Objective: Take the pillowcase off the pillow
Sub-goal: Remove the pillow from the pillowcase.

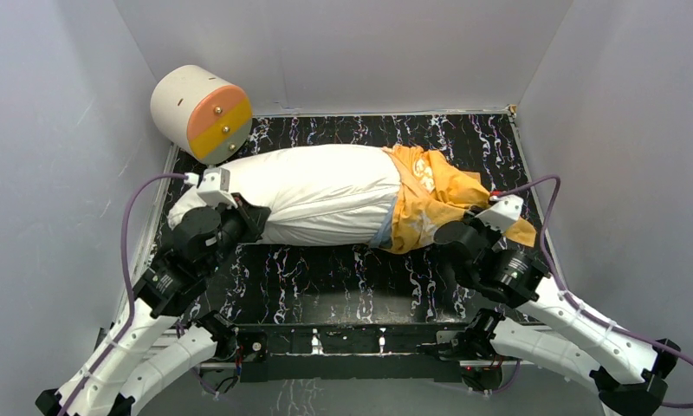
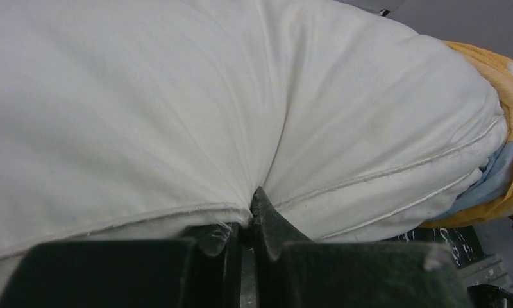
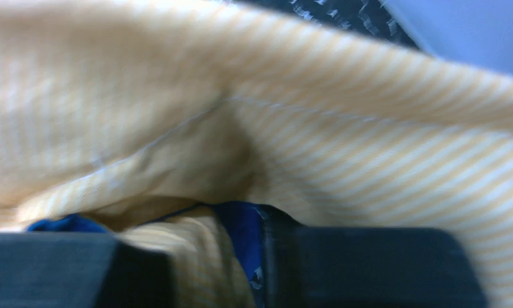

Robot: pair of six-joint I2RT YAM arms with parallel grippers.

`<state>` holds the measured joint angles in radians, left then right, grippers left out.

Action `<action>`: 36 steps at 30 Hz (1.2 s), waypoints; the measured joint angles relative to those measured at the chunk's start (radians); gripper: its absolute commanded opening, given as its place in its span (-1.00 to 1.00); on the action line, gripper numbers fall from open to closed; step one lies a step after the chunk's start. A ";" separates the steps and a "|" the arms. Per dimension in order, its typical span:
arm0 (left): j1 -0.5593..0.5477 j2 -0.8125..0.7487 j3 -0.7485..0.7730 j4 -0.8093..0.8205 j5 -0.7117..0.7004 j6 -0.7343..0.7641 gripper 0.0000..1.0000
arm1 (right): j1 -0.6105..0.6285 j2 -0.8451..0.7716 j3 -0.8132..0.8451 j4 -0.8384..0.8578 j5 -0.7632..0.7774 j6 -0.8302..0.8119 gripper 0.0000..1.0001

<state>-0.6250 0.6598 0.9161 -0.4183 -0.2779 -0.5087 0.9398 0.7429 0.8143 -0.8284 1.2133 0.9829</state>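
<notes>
One black, white-veined desk point(image 1: 326, 277) is enclosed by grey walls point(image 1: 57, 130) | pillow point(image 1: 326, 195) is pinched by closed left fingers point(image 2: 270, 224) | pillowcase point(image 1: 430, 204) is lodged between right fingers point(image 3: 369, 266), grip not discernible

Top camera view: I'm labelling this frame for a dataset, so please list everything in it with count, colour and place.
pillow: one, white, lying across the table's middle
pillowcase: one, orange-yellow with blue inside, bunched over the pillow's right end
cylinder: one, cream with an orange and yellow end, far left corner
table: one, black with white veining, under everything
walls: three, pale grey, around the table
cables: two, purple, one along each arm
arms: two, white and black, based at the near edge
left pincer: one, black, shut on the pillow's near seam
right pincer: one, black, pillowcase fabric lies in it; grip unclear
</notes>
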 measured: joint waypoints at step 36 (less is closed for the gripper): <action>0.021 0.164 0.310 -0.357 -0.006 -0.062 0.92 | -0.020 0.495 0.017 0.521 -0.712 -0.369 0.45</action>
<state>-0.6041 0.8234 1.2259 -0.7757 -0.2844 -0.5709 0.9195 1.2377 0.8314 -0.3069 0.5014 0.6136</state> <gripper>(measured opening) 0.910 0.725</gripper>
